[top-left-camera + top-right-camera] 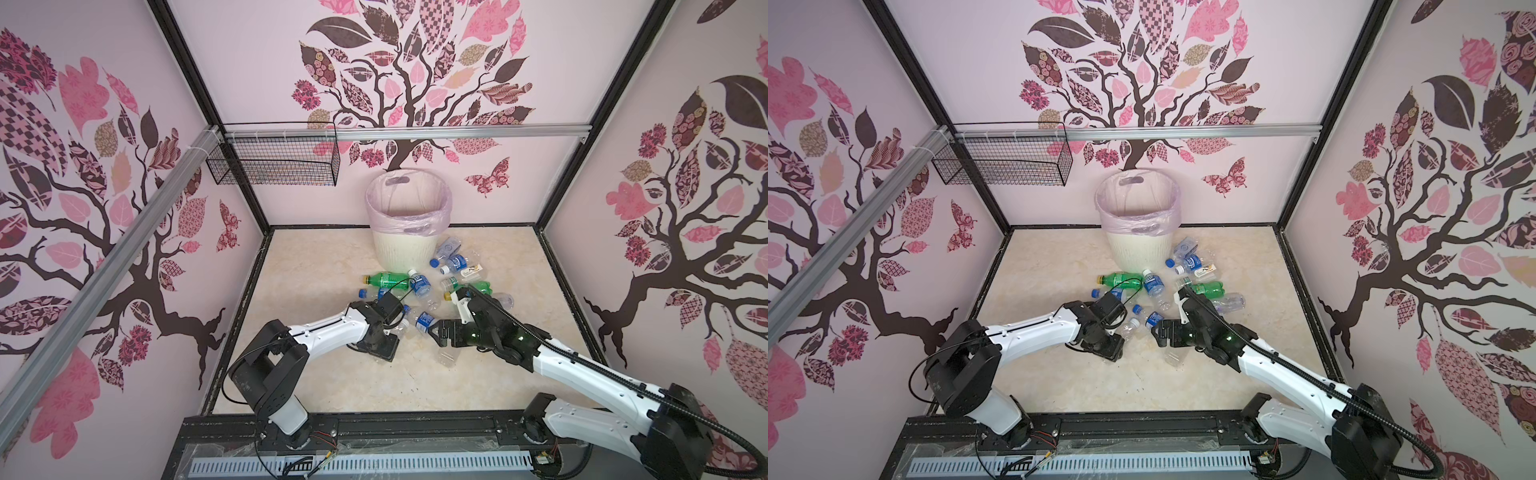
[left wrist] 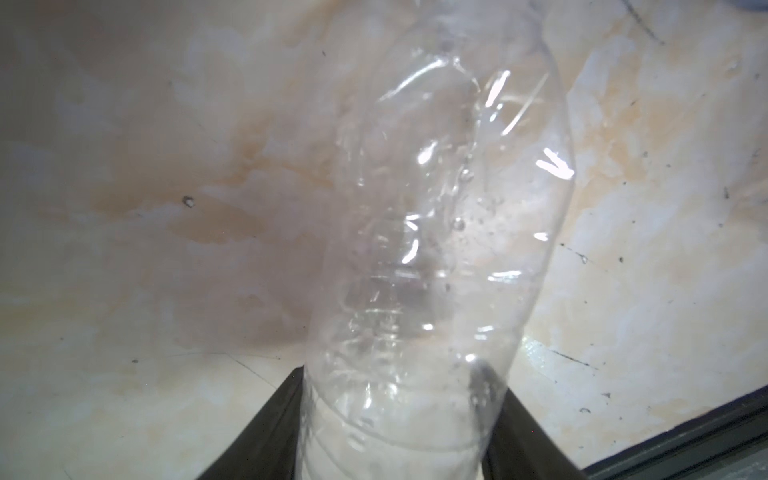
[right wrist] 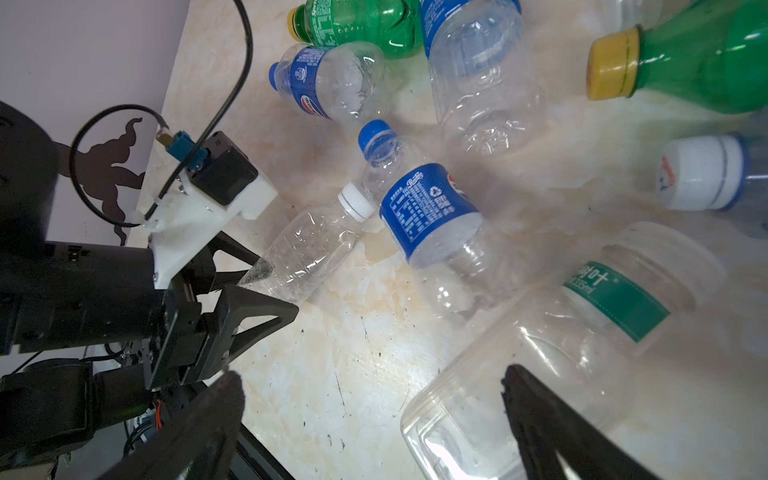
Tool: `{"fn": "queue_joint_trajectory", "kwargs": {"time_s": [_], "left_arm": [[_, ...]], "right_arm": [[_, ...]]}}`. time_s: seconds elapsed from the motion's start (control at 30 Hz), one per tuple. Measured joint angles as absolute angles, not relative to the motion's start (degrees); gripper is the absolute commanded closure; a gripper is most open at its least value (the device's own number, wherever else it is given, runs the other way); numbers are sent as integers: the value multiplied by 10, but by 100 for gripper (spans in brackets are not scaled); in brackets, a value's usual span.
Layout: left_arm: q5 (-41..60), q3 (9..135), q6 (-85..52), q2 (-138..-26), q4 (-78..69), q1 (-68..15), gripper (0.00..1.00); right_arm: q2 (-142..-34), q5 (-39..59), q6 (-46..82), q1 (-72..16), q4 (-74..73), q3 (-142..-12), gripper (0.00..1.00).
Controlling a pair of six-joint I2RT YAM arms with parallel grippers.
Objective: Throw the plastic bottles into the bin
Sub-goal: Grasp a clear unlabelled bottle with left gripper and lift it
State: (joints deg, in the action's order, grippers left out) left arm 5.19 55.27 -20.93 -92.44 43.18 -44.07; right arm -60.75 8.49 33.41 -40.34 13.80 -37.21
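I'm pinching one clear bottle (image 2: 436,249) in my left gripper (image 3: 274,282), seemingly firmly, right gripper (image 3: 372,378) hanging wide apart, while the other bottles (image 1: 419,284) are lying outside the bin (image 1: 405,249).

Scattered plastic bottles (image 1: 419,286) lie on the marbled floor (image 1: 332,374) beside the bin (image 1: 409,249).

A black wire basket (image 1: 282,166) hangs from the rail (image 1: 457,133) above the marbled floor (image 1: 332,386).
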Motion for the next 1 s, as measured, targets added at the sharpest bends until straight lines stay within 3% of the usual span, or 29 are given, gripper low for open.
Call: {"fn": "queue_joint_trajectory", "kwargs": {"time_s": [1.0], "left_arm": [[48,553,-201,-905,443,-464,65]], "right_arm": [[-635,73,346,-403,142,-421,0]]}}
